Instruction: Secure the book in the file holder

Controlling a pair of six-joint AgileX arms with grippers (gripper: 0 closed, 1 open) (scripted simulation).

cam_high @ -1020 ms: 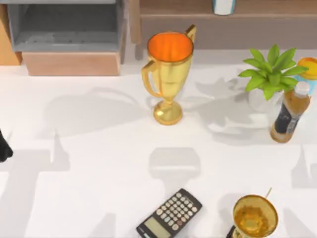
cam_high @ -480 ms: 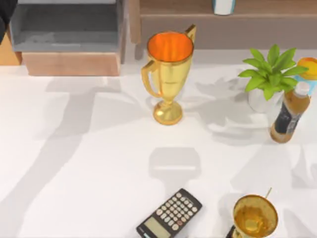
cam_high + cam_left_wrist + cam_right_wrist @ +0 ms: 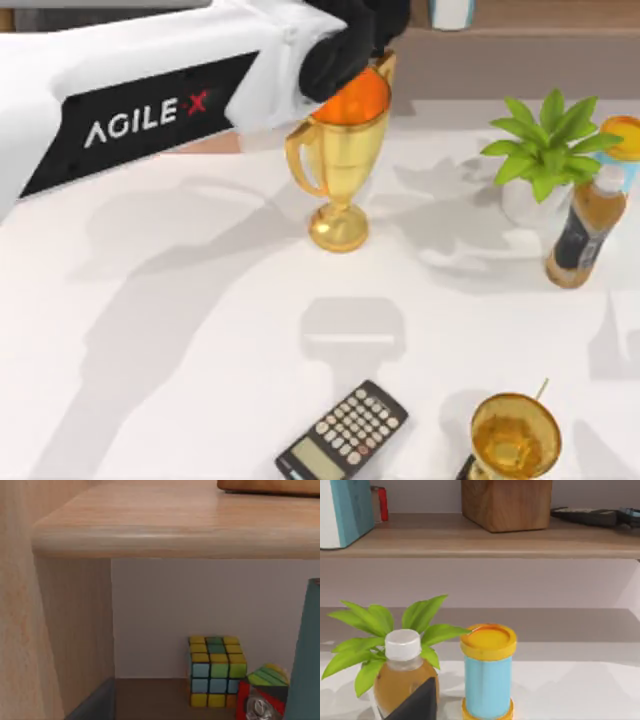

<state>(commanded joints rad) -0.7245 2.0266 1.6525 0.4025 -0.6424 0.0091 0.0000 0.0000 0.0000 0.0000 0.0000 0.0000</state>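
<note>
The book stands on the brown shelf at the back, right of centre. In the right wrist view the book shows a teal cover and white page edges on the upper shelf board. A teal edge, probably the book, rises beside a colour cube in the left wrist view. My left arm reaches from the left across the back of the table. Its dark left gripper hangs over the rim of the gold trophy, left of the book. The file holder is hidden under that arm.
A potted plant, a drink bottle and a yellow-lidded blue can crowd the right side. A calculator and a small gold cup sit at the front edge. A colour cube sits under the shelf board.
My left arm has swung in from the far left edge, up and across the back, now covering the grey holder and reaching the trophy's rim. Nothing on the table has moved.
</note>
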